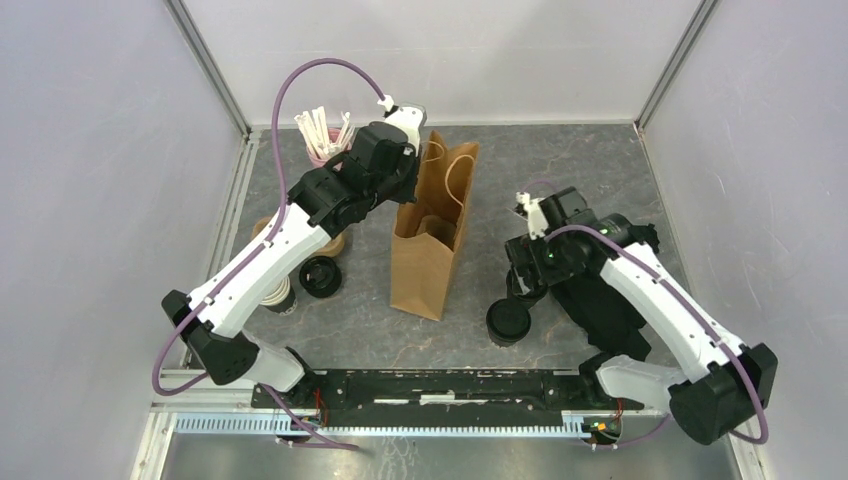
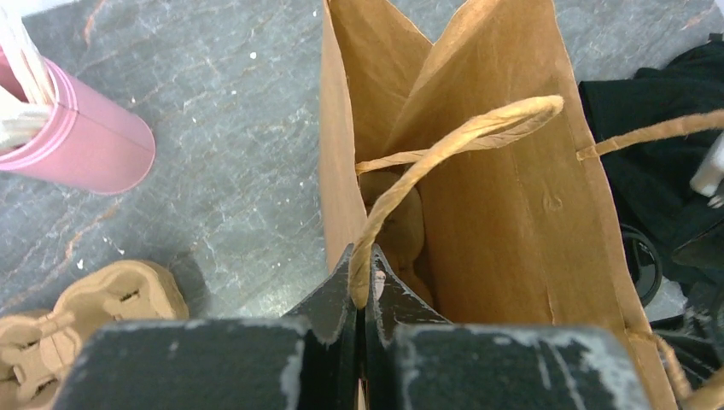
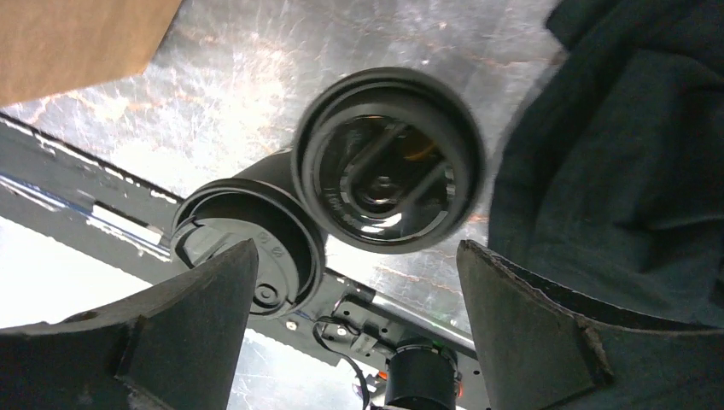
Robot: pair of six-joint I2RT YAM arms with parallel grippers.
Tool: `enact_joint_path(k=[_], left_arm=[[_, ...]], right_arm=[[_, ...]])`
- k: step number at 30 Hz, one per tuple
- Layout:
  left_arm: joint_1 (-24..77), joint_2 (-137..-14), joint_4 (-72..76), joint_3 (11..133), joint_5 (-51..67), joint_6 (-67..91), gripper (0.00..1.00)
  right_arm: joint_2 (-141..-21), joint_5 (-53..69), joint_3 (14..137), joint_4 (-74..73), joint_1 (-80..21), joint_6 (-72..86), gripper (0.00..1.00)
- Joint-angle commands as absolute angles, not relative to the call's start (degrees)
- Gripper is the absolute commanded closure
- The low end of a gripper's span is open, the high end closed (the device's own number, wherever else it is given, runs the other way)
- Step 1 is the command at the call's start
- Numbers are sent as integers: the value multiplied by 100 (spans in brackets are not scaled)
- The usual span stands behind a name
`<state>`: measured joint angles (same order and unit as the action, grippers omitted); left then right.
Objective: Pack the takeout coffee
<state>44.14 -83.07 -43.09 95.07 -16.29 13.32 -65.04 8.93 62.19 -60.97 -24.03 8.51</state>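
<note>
Low at centre of the overhead view, 1 takeout coffee (image 1: pixel 508 322) stands on the veined grey table (image 1: pixel 600 170), its round matte black lid ridged. The right gripper (image 3: pixel 357 256) hangs just above it with 2 fingers spread wide, grasping nothing, and a blurred glossy lid (image 3: pixel 388 158) shows between them. Higher up, the creased brown paper bag (image 1: pixel 425 270) stands open with the left gripper (image 2: pixel 365 286) clenched on its twisted paper handle (image 2: pixel 444 145); a second takeout coffee (image 1: pixel 320 276) sits right of the bag, and a smooth pink cup (image 2: pixel 85 145) of white sticks stands at upper left.
</note>
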Motion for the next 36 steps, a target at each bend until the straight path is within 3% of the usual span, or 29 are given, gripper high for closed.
enact_joint_path(k=[1,6,15,36], left_arm=[[4348,-8219,-4540,9685,-1444,1740,96],[4316,-8039,-4546,9528,-1250,1796,95],[4315,-7910,-4598,9401,-1027,1838,95],[4307,-7993,-4732,9468,-814,1745,97]], right_arm=[[-6579,68,6173,-5975,-3065,1307,6],[-6721,-283,6166,-5800,-3366,1607,7],[-6894,-692,6237,-5668,-3499,1806,22],[-7057,-1065,5919,-5468,-3499,1821,18]])
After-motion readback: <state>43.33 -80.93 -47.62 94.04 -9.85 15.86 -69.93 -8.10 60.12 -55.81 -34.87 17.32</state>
